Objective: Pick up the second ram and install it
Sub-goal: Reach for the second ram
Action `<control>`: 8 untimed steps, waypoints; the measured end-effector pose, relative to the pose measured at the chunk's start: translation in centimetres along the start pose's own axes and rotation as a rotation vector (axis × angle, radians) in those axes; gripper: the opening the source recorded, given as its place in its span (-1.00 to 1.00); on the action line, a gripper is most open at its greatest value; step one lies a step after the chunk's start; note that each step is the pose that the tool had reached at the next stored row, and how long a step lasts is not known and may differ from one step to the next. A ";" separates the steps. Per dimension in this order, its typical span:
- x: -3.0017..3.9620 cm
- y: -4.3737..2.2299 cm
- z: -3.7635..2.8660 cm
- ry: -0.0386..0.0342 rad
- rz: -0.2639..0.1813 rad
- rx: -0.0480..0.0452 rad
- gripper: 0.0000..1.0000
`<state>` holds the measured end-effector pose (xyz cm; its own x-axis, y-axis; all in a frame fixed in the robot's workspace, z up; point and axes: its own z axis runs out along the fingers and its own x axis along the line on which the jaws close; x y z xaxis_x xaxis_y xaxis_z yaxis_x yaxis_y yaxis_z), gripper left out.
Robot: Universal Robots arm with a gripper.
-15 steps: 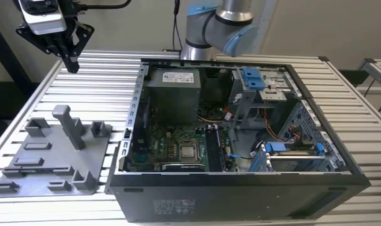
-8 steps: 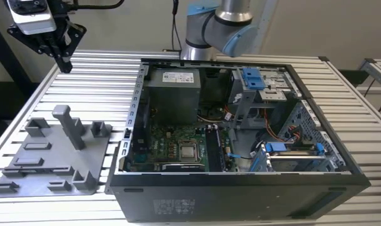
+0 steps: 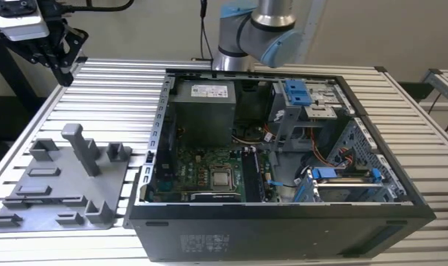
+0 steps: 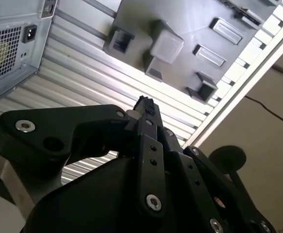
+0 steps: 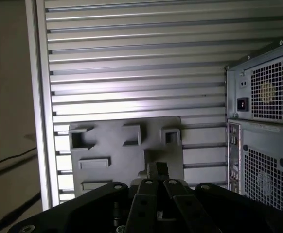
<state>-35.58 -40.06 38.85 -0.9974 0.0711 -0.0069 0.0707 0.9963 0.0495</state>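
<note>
My gripper hangs high over the table's far corner at the exterior view's left, above and behind the grey holder tray. In both wrist views its black fingertips meet with nothing seen between them, so the gripper is shut and empty. The holder tray lies below it, its pockets grey and bare except for a thin dark strip in the front ones. The second ram is that strip. On the green board long dark strips stand beside the processor, and I cannot tell a ram from the slots there.
The open computer case lies on the slatted metal table, its rear panel with fan grille facing the gripper. A tall grey post rises from the tray. Blue drive brackets and cables sit inside the case.
</note>
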 end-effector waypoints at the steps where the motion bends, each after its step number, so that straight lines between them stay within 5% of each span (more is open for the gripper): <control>1: 0.42 -0.03 0.01 0.0001 0.000 0.0000 -0.79; 8: 3.20 -0.23 0.04 0.0002 -0.003 0.0000 -0.79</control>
<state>-38.79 -40.06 38.77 -0.9977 0.0677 -0.0068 0.0672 0.9965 0.0495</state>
